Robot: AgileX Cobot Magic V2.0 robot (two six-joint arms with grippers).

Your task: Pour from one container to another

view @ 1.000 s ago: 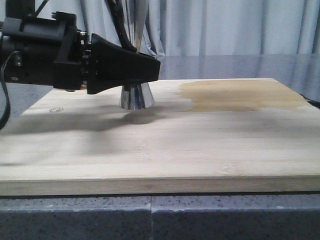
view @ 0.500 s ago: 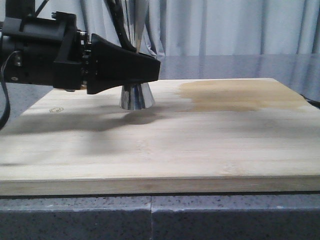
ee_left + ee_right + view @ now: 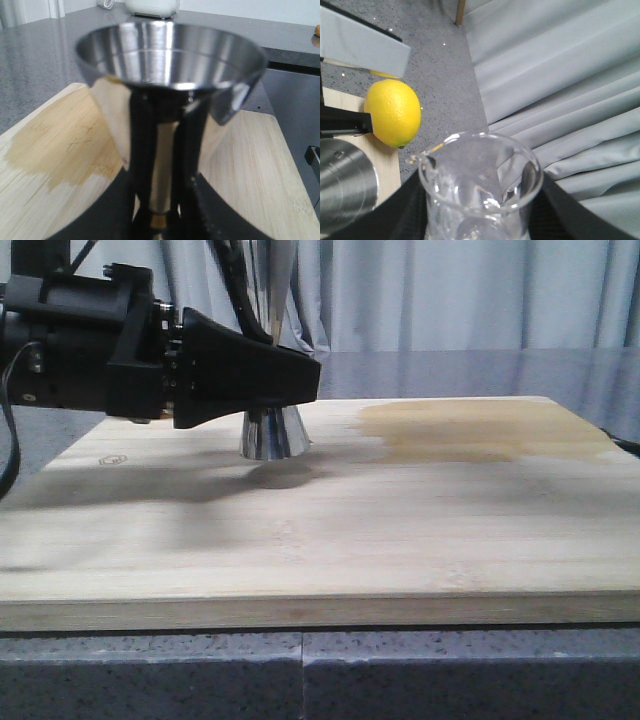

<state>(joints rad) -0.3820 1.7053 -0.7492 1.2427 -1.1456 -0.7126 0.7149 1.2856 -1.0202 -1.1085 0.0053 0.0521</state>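
Here the steel jigger (image 3: 272, 430) is held upright just above the bamboo board (image 3: 330, 530), left of centre in the front view, with its lower cone showing below the left gripper (image 3: 300, 375). The black body of that gripper reaches in from the left edge of the frame and crosses in front of the jigger's waist, while the upper cone shows above it, partly behind a dark finger. In the left wrist view the jigger (image 3: 170, 85) fills the middle of the frame, its open mouth toward the top and its narrow waist sunk between the two dark fingers (image 3: 202, 200) at the bottom; the fingers appear closed against the waist, though the contact itself is blurred. A darker wet-looking patch (image 3: 480, 430) lies on the board to the right of the jigger.

The glass beaker (image 3: 480, 190) sits at the bottom centre of the right wrist view, its rim open toward the camera and its pouring lip pointing left, clamped between the dark fingers (image 3: 555, 210) of the right gripper (image 3: 480, 225). The jigger's steel rim shows at the lower left of that frame, just beside the beaker's lip. A lemon (image 3: 393, 113) lies above it, at the edge of the bamboo board.
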